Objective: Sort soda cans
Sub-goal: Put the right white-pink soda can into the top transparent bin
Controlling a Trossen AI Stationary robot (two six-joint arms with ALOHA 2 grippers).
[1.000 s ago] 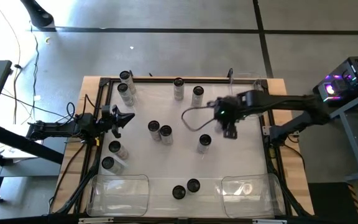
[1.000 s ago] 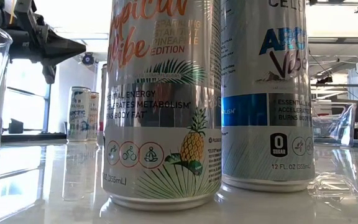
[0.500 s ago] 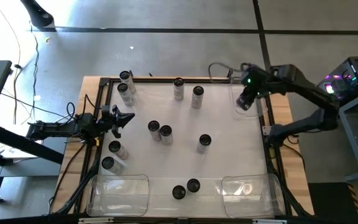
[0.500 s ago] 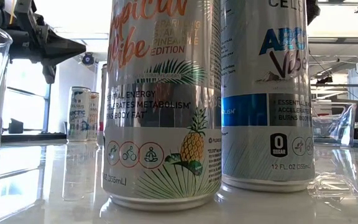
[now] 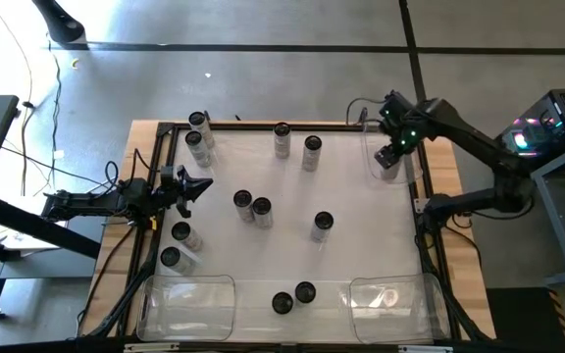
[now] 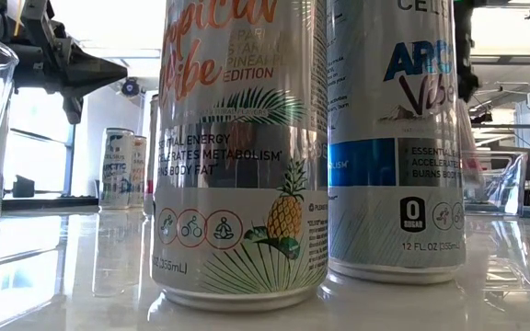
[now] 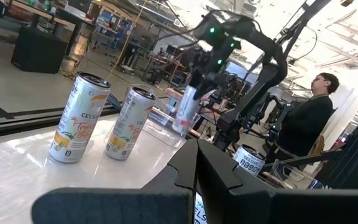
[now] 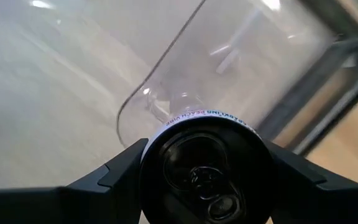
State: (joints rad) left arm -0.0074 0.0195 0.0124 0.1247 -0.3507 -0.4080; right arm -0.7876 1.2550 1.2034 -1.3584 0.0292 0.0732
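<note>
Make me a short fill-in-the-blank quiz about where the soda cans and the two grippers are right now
The right gripper is shut on a ____.
It holds that can over the clear ____ at the table's far right corner.
The left gripper is ____ and holds nothing.
Two cans stand between the two near ____.

Missing words: can; bin; shut; bins

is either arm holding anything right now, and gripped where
The right end effector holds a soda can by its sides just below the top rim. The left end effector holds nothing.
</note>
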